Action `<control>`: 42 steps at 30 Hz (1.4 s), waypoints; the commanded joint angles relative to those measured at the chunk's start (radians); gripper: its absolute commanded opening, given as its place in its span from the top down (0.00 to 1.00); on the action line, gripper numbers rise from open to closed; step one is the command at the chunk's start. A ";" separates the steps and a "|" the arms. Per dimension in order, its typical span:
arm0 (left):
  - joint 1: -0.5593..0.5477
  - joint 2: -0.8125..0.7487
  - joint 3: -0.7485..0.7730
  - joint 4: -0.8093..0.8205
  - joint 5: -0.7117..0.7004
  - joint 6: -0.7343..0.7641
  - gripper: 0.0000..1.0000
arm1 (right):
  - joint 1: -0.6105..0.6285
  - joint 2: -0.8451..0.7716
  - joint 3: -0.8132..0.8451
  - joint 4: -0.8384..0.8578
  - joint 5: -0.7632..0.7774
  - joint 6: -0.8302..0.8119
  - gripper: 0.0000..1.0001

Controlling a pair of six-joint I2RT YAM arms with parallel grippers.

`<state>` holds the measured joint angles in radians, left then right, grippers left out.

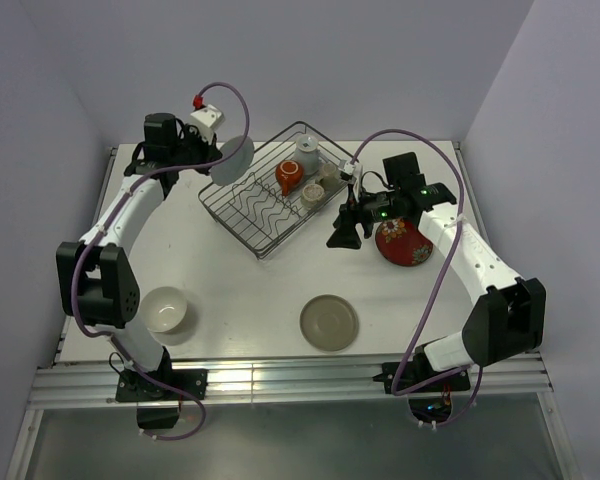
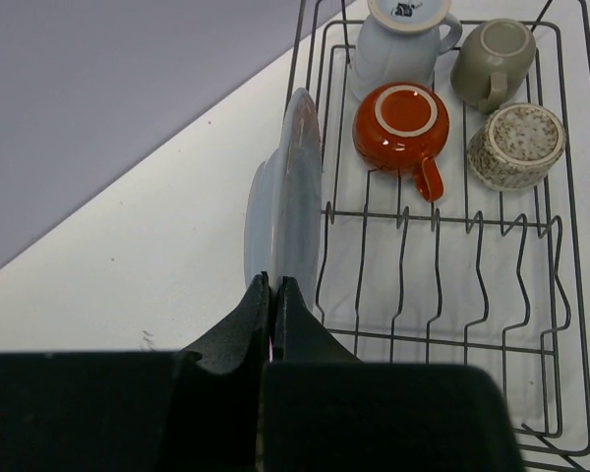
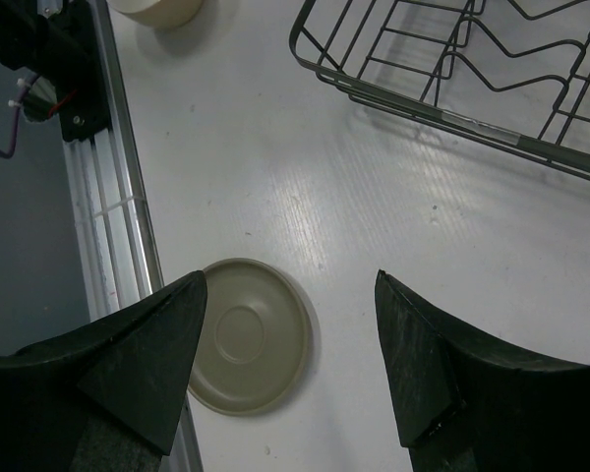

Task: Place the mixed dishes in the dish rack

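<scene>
- At the left wall of the dish rack, what does the left claw have?
- Pale white plate, pinched at its rim, fingers closed tight on it. The plate stands on edge along that wall. Contact with the wire: cannot tell.
- Right claw?
- Spread wide, nothing in it. It hangs over the desk just off the rack's near right side, with the red floral plate lying flat beside it.
- Rack contents?
- Far end: orange-red mug mouth down, blue-grey cup also inverted, grey cup and beige cup alongside. The wavy dividers are bare.
- On the desk?
- Olive-grey plate flat near the front centre, cream bowl upright at front left, well apart from each other and from the rack.
</scene>
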<state>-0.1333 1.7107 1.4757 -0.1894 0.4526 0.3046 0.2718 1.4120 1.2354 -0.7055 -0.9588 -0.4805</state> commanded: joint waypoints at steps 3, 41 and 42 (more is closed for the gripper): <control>0.004 -0.092 0.063 0.117 0.020 0.014 1.00 | -0.009 0.005 0.001 -0.005 -0.012 -0.013 0.24; -0.028 0.035 -0.002 0.085 -0.028 0.120 1.00 | -0.040 0.021 0.004 -0.023 -0.037 -0.021 0.24; -0.029 0.043 0.001 0.085 -0.026 0.120 1.00 | -0.040 0.019 0.003 -0.025 -0.037 -0.021 0.24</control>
<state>-0.1516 1.7489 1.4384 -0.1848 0.4187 0.4023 0.2413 1.4361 1.2354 -0.7265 -0.9707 -0.4892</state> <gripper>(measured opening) 0.025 0.763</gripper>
